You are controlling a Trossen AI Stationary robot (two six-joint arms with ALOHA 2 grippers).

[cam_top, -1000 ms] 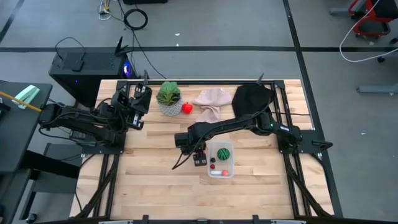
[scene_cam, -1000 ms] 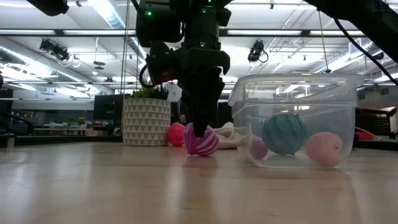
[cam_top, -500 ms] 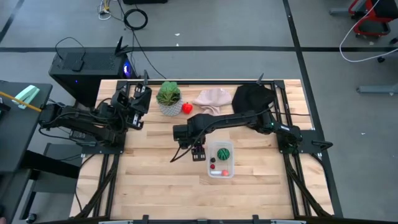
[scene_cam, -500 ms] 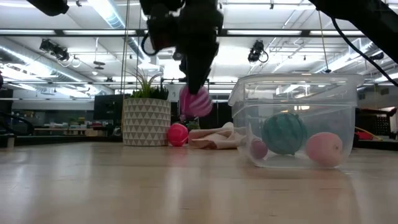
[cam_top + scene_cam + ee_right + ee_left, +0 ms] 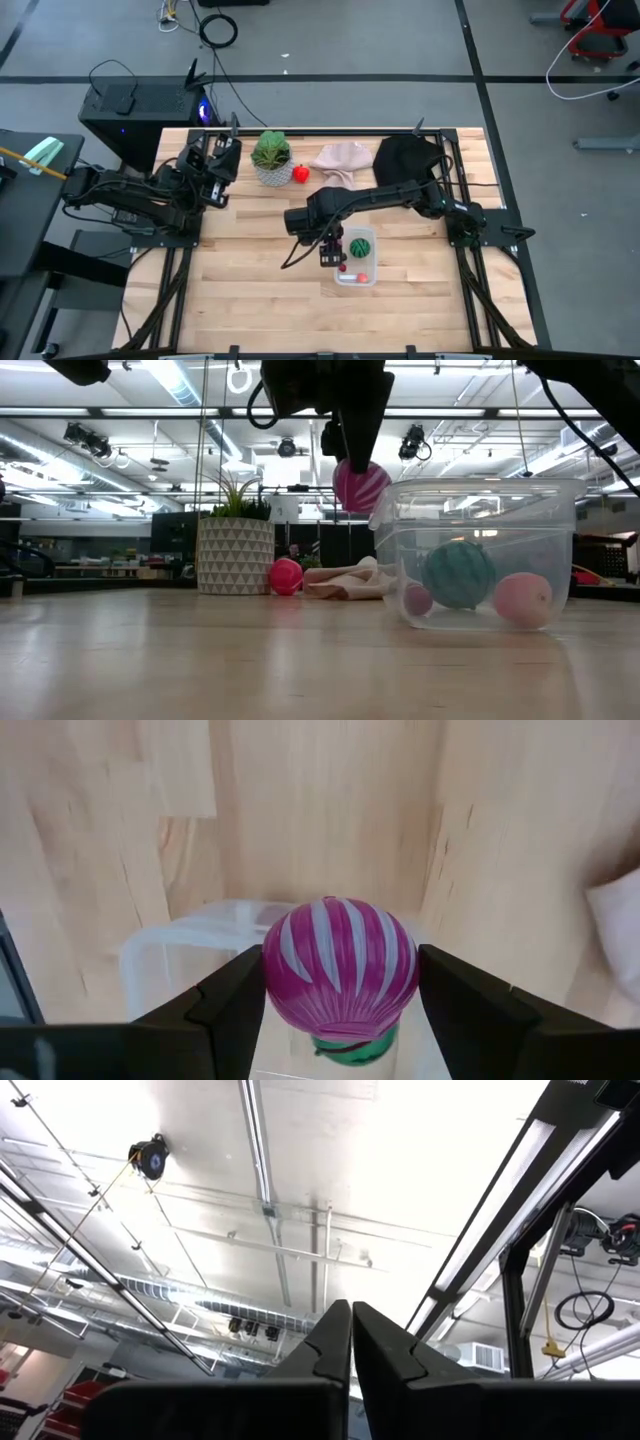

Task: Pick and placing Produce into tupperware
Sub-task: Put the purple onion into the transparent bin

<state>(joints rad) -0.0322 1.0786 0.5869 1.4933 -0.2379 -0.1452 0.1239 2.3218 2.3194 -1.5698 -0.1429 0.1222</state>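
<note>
My right gripper [image 5: 330, 252] is shut on a purple toy fruit with white stripes [image 5: 340, 967], held in the air beside the left rim of the clear tupperware [image 5: 356, 256]; it also shows in the low view [image 5: 361, 485]. The tupperware stands on the table and holds a green round fruit [image 5: 457, 573], a pink one [image 5: 522, 598] and a small dark-red one [image 5: 415, 599]. A red fruit [image 5: 301, 174] lies on the table by the plant pot. My left gripper [image 5: 352, 1342] is shut and empty at the far left, pointing up at the ceiling. My right gripper pinches the purple fruit's two opposite sides [image 5: 272, 975] between its two fingers [image 5: 236, 995]. The fingers come from above, pointing down. The fruit hangs lifted clear of the table, at the height of the tupperware's rim [image 5: 385, 495].
A leafy plant in a white pot [image 5: 271, 156] stands at the far middle. A beige cloth [image 5: 340, 160] and a black cloth [image 5: 405, 158] lie at the far right. Bare wooden table lies to the near left.
My right gripper has lifted the purple fruit off the table and carried it up and toward the table's right edge, to the tupperware's left rim. The fruit has stayed in the shut fingers.
</note>
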